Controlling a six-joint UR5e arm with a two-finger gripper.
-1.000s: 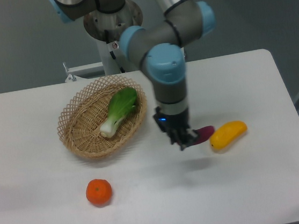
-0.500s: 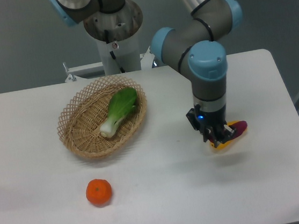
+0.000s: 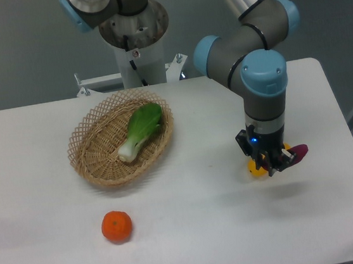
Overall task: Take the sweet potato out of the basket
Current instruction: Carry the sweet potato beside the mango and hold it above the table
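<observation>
My gripper (image 3: 278, 163) is shut on the sweet potato (image 3: 296, 153), a small dark reddish-purple tuber whose end sticks out to the right of the fingers. It hangs over the right part of the white table, far from the basket. The wicker basket (image 3: 93, 160) sits at the left centre of the table and holds only a green-and-white leafy vegetable (image 3: 139, 131).
A yellow oblong fruit (image 3: 254, 167) lies on the table directly under and behind my gripper, mostly hidden by it. An orange (image 3: 116, 227) lies in front of the basket. The arm's base column (image 3: 133, 41) stands behind the table.
My gripper has carried the sweet potato to the right, from left of the yellow fruit to over and slightly past it. The basket, leafy vegetable and orange have not moved.
</observation>
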